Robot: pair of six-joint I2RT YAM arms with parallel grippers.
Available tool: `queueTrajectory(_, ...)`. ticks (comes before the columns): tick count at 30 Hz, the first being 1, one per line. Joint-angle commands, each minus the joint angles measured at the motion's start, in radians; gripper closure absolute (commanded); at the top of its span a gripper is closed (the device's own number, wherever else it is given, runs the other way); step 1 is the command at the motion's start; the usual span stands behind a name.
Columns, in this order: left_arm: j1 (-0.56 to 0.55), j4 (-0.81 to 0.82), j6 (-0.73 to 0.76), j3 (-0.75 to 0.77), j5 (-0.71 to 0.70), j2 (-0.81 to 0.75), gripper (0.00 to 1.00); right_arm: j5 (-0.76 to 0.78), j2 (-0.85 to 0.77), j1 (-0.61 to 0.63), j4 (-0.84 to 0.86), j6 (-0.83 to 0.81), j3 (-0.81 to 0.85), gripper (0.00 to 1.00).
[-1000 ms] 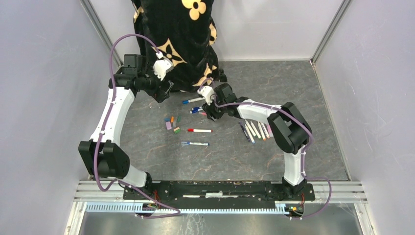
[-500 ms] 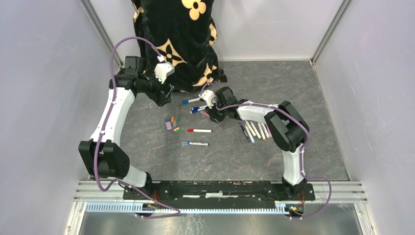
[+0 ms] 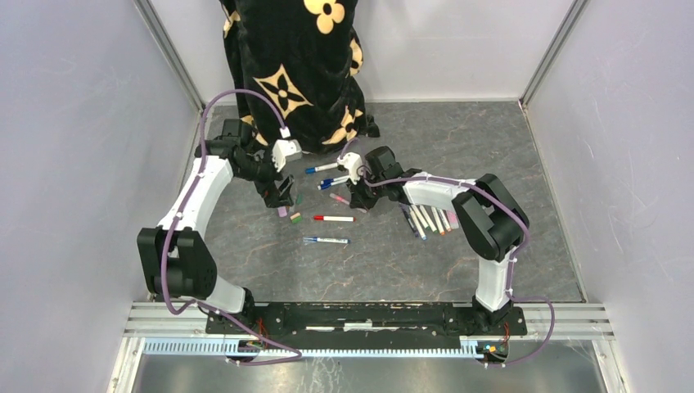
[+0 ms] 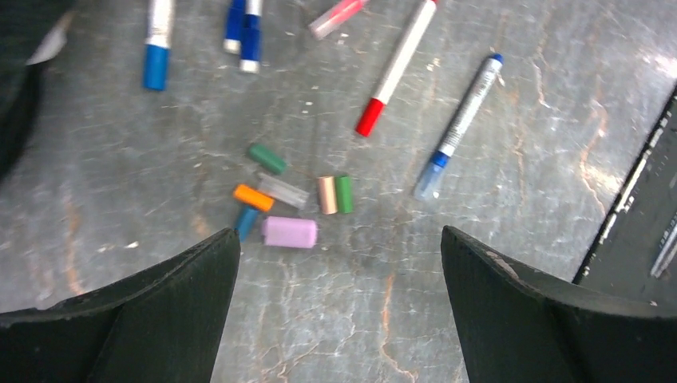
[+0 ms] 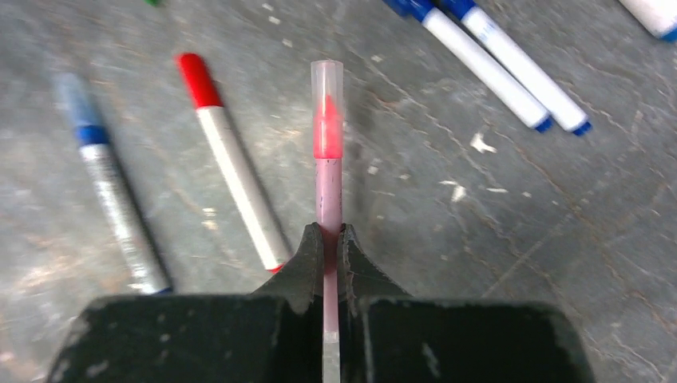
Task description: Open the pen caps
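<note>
1. Done, we judge: several loose pen caps [image 4: 283, 191] lie just left of the red pen [image 4: 397, 68]; bare pens [image 3: 430, 219] sit in a row to its right.
2. Left: the red pen, blue pens [image 3: 326, 241] and pink pen [image 5: 327, 152] look capped.
3. Our right gripper [image 5: 330, 239] pinches the pink pen just beyond the red pen; our left gripper [image 4: 339, 238] gapes empty above the caps.

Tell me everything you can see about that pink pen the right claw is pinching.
The pink pen is thin, with a pale pink plastic-looking barrel and a clear cap still on, through which a bright pink tip shows. The right gripper is shut on the barrel's rear part, so the capped end sticks straight out past the jaws. Whether it rests on the table is unclear.
</note>
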Motion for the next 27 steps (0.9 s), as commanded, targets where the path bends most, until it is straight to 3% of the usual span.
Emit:
queueTrajectory(1, -0.023, -0.036, 0.193, -0.052, 0.118, -0.046, 0.0, -0.201, -0.084, -0.003, -0.031, 0.073, 0.066, 1.0)
queueTrajectory(12, -0.166, 0.004, 0.341, -0.117, 0.082, -0.064, 0.02, -0.606, -0.015, -0.004, -0.169, 0.153, 0.219, 1.0)
queueTrajectory(19, -0.212, 0.02, 0.354, -0.127, 0.068, -0.072, 0.17, -0.703, 0.013, -0.004, -0.169, 0.184, 0.243, 1.0)
queueTrajectory(23, -0.231, 0.004, 0.377, -0.129, 0.076, -0.069, 0.31, -0.725, 0.019, -0.004, -0.17, 0.197, 0.248, 1.0)
queueTrajectory(27, -0.253, -0.03, 0.398, -0.123, 0.067, -0.053, 0.52, -0.734, 0.028, -0.005, -0.179, 0.199, 0.256, 1.0)
